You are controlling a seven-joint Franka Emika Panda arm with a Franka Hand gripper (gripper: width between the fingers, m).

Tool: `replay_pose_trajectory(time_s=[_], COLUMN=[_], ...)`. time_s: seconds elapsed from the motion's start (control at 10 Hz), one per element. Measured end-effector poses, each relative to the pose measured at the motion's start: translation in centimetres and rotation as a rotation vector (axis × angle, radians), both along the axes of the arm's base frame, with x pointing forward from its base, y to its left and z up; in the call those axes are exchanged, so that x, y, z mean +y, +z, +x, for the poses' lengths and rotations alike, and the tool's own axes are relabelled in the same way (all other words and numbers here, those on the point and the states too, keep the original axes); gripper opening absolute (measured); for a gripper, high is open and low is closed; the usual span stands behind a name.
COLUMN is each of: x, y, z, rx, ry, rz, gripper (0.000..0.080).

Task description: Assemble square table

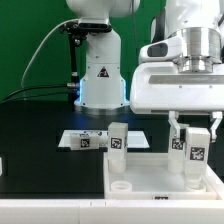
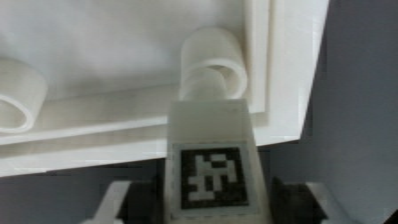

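**Reporter:** What is hidden or hard to make out as the arm works on the square table?

**Desk:** The gripper (image 1: 196, 142) holds a white leg (image 1: 197, 155) upright, one finger pressed to each side, so the leg's flanks are covered. The arm above is cut off by the frame. The leg hangs over the part of the table top (image 1: 150, 175) toward the exterior view's right. Whether its lower end touches the top cannot be told.

**Reporter:** And from the wrist?

**Desk:** The wrist view shows the gripper (image 2: 210, 206) only as two dark fingers (image 2: 118, 205) at the picture's edge. The leg (image 2: 217, 110) runs away from the camera to a rounded end close by the raised rim of the table top (image 2: 107, 45). A rounded white shape (image 2: 15, 95) is cut off by the frame, and what it is stays unclear.

**Reporter:** Any labels or writing?

**Desk:** The held leg wears a black-and-white square tag, blurred in both views. A second leg (image 1: 118, 140) stands near the top's far edge with a similar tag. The marker board (image 1: 80, 140) lies flat beside it on the black table (image 1: 40, 165). The robot base (image 1: 100, 90) shows a triangle mark too small to read.
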State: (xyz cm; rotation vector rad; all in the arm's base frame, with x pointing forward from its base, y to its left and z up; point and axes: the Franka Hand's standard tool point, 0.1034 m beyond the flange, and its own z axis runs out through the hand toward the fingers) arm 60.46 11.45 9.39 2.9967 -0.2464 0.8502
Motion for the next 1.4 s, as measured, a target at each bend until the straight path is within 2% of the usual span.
replay_pose_trajectory(time_s=[0.2, 0.4, 0.8, 0.9, 1.0, 1.1, 1.2, 1.4], x=[0.6, 0.4, -0.1, -0.1, -0.1, -0.1, -0.3, -0.4], y=[-0.7, -1.2, -1.2, -1.3, -1.4, -0.8, -0.3, 0.1], z=[-0.3, -0.3, -0.1, -0.1, -0.2, 0.1, 0.7, 1.6], rx=[0.01, 0.007, -0.034, -0.025, 0.006, 0.033, 0.059, 0.235], ry=[0.007, 0.009, 0.017, 0.017, 0.014, 0.006, -0.004, -0.026], rz=[-0.002, -0.01, -0.026, -0.026, -0.021, -0.006, 0.006, 0.045], gripper=[0.0282, 0.0282, 0.0282, 0.0363, 0.0498, 0.0498, 0.0621, 0.0641])
